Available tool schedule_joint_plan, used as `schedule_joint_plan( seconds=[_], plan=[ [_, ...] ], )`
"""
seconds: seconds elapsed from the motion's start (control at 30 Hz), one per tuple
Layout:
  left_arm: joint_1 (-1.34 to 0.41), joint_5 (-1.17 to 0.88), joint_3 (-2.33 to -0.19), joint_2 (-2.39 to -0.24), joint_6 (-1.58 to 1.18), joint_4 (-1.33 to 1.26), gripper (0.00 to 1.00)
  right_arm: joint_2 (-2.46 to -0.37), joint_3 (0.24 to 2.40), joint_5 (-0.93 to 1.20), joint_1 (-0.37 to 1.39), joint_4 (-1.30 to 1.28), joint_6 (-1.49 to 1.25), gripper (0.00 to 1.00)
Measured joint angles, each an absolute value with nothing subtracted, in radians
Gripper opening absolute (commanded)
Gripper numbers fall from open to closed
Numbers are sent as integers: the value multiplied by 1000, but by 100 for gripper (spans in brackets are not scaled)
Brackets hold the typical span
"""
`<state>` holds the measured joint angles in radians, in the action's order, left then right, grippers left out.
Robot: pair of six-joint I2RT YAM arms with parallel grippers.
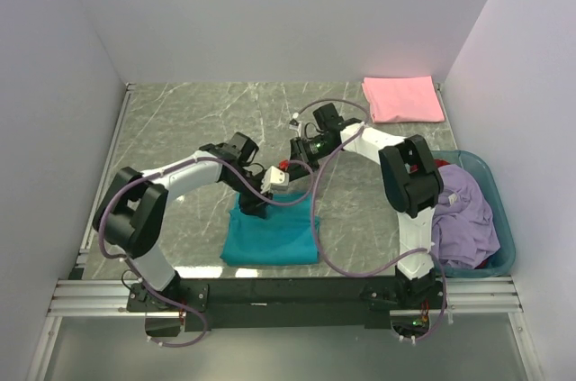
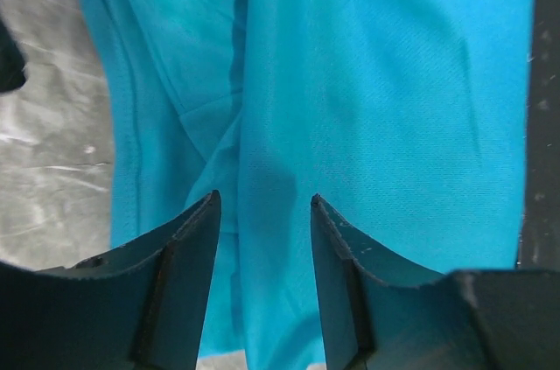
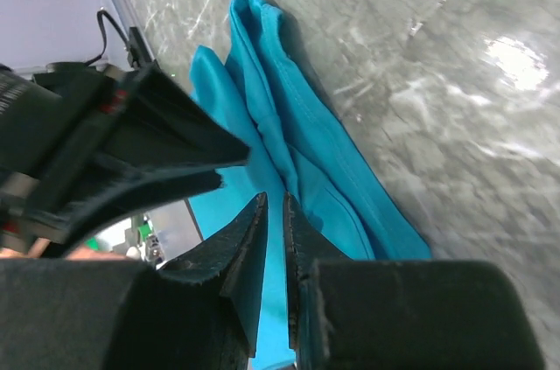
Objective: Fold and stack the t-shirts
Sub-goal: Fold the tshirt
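On the table (image 1: pixel 198 120), the near t-shirt (image 1: pixel 270 239) lies centre, the far t-shirt (image 1: pixel 402 98) back right, the basket (image 1: pixel 507 235) right.

- left arm (image 1: pixel 171 178): elbow raised at far left, forearm reaching right toward centre, wrist bent down
- left gripper (image 2: pixel 264 205): jaws apart, clear gap between, tips pointing down
- right arm (image 1: pixel 409 183): elbow high at right, forearm stretched left toward centre, wrist tipped down
- right gripper (image 3: pixel 273 212): jaws nearly together, thin slit between
- grippers just beside each other, between the arms; left gripper body fills left side of right wrist view
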<state>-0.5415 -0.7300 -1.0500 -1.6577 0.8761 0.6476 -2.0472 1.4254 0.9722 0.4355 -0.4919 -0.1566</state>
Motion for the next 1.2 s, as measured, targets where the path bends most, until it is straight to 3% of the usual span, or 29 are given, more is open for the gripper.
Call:
schedule_joint_plan(
  seconds=[0.23, 0.5, 0.7, 1.2],
  plan=[
    [-567, -690, -1047, -1724, 877, 632, 46, -2072, 1419, 986, 460, -456, -182, 19],
    [-589, -688, -1031, -1727, 884, 631, 13, -2094, 1419, 1007, 488, -430, -196, 18],
    [-606, -681, -991, -1689, 885, 629, 1, -2164, 1419, 1029, 536, -408, -216, 18],
    [-635, -598, -1011, -1585, 847, 632, 1, -2293, 1443, 1124, 554, -413, -234, 18]
  ],
)
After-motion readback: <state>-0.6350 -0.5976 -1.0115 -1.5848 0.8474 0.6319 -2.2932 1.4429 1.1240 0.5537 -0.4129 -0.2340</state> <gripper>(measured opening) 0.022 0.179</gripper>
